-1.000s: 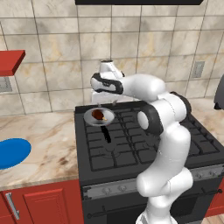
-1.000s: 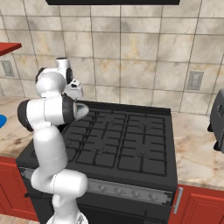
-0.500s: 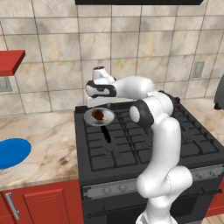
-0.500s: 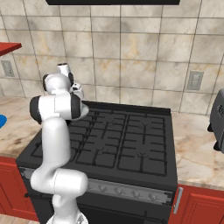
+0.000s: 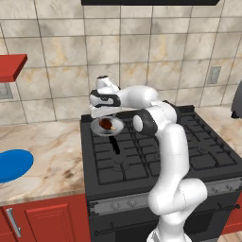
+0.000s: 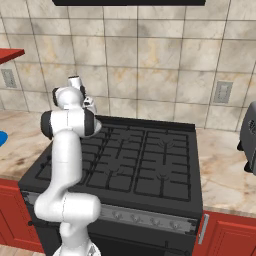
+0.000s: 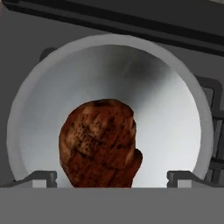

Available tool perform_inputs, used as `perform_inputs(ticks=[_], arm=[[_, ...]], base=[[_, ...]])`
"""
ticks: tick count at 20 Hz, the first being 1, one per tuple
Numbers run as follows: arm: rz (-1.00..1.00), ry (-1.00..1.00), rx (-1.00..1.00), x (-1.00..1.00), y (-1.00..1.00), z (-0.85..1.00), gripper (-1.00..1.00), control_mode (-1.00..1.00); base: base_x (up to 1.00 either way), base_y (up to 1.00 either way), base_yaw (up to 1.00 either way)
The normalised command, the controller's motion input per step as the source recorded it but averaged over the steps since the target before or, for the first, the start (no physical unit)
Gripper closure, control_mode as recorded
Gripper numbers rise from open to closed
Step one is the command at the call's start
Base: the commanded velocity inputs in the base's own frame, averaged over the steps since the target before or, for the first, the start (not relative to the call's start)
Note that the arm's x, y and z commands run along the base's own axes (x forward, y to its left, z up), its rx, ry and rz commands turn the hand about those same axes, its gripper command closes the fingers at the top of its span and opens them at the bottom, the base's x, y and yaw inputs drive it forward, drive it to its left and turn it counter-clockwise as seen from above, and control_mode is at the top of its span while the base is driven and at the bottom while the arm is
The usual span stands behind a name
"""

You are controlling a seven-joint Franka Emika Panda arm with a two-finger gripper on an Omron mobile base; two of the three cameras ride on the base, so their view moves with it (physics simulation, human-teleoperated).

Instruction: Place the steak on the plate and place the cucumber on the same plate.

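The steak, a reddish-brown chunk, lies in a small grey frying pan on the stove's back-left burner. My gripper hangs straight above it, open, one dark fingertip on each side of the meat and apart from it. From the left base view, the gripper points down just over the steak in the pan. The bright blue plate rests on the marble counter far to the left, with nothing on it that I can see. The cucumber is out of view.
The pan's dark handle points toward the stove's front. Black grates cover the stovetop. A red shelf juts out at upper left above the counter. A dark toaster stands on the right counter.
The hand has come down and a little left, closer over the pan and steak. Its jaws have stayed open. The steak and pan have not moved.
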Motion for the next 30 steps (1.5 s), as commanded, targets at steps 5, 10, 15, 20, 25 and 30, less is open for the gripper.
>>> perform_inputs(ticks=[5, 10, 15, 20, 25, 30], arm=[[0.0, 0.06, 0.0, -0.07, 0.0, -0.28, -1.0, -1.0], [0.0, 0.04, 0.0, 0.03, 0.0, -0.37, -1.0, -1.0], [0.0, 0.1, 0.02, 0.0, 0.0, -0.18, -1.0, -1.0], [-0.02, 0.13, 0.03, -0.01, 0.0, -0.11, 1.0, -1.0], [-0.07, -0.03, 0.0, -0.29, -0.22, 0.09, 1.0, -1.0], [-0.12, -0.27, 0.0, -0.98, -0.68, 0.45, 1.0, -1.0]], base=[[0.0, 0.0, 0.0], [0.0, 0.0, 0.0], [0.0, 0.0, 0.0], [0.0, 0.0, 0.0], [0.0, 0.0, 0.0], [0.0, 0.0, 0.0]])
